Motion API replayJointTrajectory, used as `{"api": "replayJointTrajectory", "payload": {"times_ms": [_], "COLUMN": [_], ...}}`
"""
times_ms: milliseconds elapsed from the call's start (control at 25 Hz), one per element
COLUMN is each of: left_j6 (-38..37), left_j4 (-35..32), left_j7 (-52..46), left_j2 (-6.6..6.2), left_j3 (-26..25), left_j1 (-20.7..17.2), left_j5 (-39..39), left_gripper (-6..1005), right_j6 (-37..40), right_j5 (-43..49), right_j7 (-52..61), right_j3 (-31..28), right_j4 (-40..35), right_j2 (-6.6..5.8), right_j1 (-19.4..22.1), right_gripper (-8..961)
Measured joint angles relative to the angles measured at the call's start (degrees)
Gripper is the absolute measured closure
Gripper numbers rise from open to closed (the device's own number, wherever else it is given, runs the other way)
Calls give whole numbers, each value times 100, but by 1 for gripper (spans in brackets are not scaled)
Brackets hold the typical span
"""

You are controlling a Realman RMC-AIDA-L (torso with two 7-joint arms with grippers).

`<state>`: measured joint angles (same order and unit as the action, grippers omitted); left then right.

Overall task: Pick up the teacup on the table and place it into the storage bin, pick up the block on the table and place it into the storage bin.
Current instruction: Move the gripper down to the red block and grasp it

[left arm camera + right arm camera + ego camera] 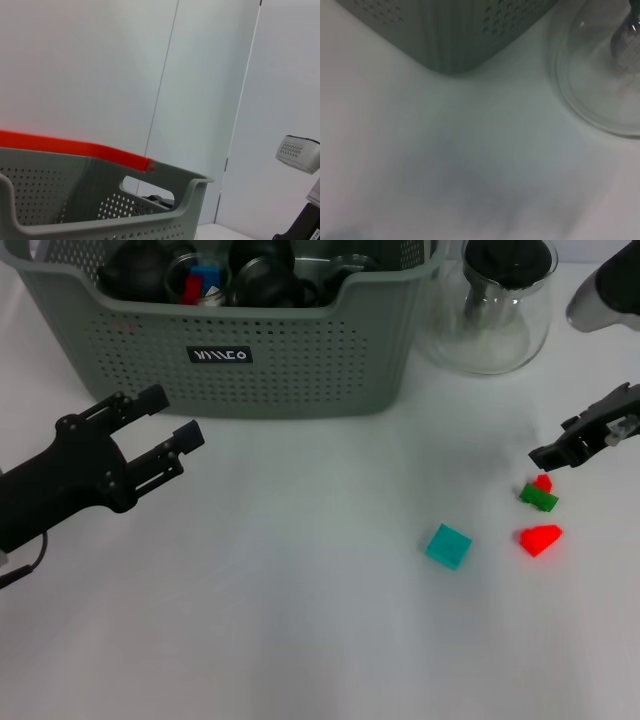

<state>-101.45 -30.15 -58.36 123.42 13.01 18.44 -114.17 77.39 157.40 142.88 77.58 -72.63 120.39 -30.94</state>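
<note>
Head view: right pincer (548,454) poised just above green block (539,499), grip state unclear; left pincer (172,436) released; light, rigid, best pinched across flat sides.

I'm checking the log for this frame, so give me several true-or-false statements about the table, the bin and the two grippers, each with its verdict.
1. The storage bin already holds several items. True.
2. The teal block lies inside the bin. False: it lies on the table, in front of the bin.
3. The left gripper has its fingers open and holds nothing. True.
4. The right gripper hovers above the bin. False: it is beside the small red and green pieces on the table.
5. A glass carafe stands to the right of the bin. True.
</note>
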Motion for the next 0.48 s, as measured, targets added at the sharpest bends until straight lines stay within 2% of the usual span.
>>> {"api": "replayJointTrajectory", "payload": {"times_ms": [280,480], "left_j6": [79,82], "left_j4": [0,0], "left_j7": [0,0], "left_j2": [5,7], "left_j3": [0,0], "left_j1": [-28,-33], "left_j5": [0,0], "left_gripper": [341,341], "right_j6": [-345,-373], "right_j5": [2,1], "right_j7": [3,4], "right_j3": [175,248], "right_j4": [476,550], "right_j2": [3,2], "right_j1": [-100,-110], "right_gripper": [375,390]}}
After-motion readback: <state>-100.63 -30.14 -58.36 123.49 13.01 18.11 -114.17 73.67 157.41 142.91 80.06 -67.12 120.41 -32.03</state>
